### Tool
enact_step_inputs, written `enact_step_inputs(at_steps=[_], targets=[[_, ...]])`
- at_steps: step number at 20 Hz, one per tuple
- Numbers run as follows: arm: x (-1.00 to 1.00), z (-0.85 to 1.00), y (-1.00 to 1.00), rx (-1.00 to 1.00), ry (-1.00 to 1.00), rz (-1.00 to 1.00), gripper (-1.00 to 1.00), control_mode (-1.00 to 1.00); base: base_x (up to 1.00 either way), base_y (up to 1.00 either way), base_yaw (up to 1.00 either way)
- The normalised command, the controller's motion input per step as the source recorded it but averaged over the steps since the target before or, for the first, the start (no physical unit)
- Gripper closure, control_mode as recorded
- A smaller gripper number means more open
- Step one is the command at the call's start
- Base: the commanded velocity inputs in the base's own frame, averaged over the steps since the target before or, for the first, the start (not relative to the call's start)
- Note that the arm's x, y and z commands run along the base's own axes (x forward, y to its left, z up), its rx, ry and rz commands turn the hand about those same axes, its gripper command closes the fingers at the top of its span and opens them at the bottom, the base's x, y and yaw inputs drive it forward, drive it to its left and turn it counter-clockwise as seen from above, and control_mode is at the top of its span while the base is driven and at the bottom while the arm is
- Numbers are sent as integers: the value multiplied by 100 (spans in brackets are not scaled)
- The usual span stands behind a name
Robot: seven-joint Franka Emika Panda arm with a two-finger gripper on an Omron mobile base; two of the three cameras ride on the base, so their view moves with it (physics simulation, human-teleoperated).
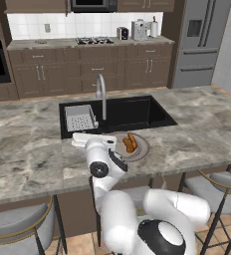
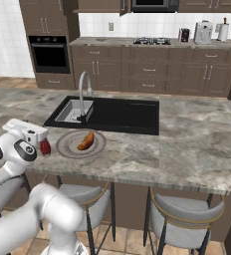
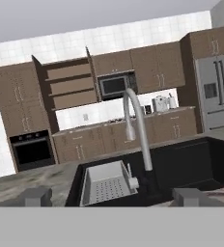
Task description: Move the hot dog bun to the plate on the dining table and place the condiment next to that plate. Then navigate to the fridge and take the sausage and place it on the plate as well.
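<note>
The orange-tan hot dog bun (image 2: 86, 141) lies on the round grey plate (image 2: 67, 148) at the near edge of the dining table (image 2: 187, 134), in front of the black sink. The red condiment (image 2: 45, 147) stands upright just left of the plate. My gripper (image 3: 112, 198) hovers level above the table edge beside the bottle, aimed across the sink. It is open, with nothing between its fingertips (image 3: 36, 197). From the left base view the bun (image 1: 130, 143) and plate (image 1: 142, 149) sit right of my hand. The fridge (image 1: 202, 40) stands at the back right, doors shut. The sausage is out of view.
A chrome tap (image 1: 101, 92) rises at the sink (image 1: 132, 112), which holds a white strainer basket (image 1: 80, 118). Grey-cushioned stools (image 2: 184, 219) stand under the near table edge. Along the far wall run a counter with a gas hob (image 1: 93, 40) and an oven (image 2: 49, 53).
</note>
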Motion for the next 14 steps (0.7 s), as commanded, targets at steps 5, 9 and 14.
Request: enact_step_inputs(at_steps=[5,9,14], targets=[[-81,100,0,7,8,13,-100,-100,0,0,0],[-75,100,-1,18,29,6,-100,-100,0,0,0],[-61,100,-3,19,48,0,-100,-100,0,0,0]])
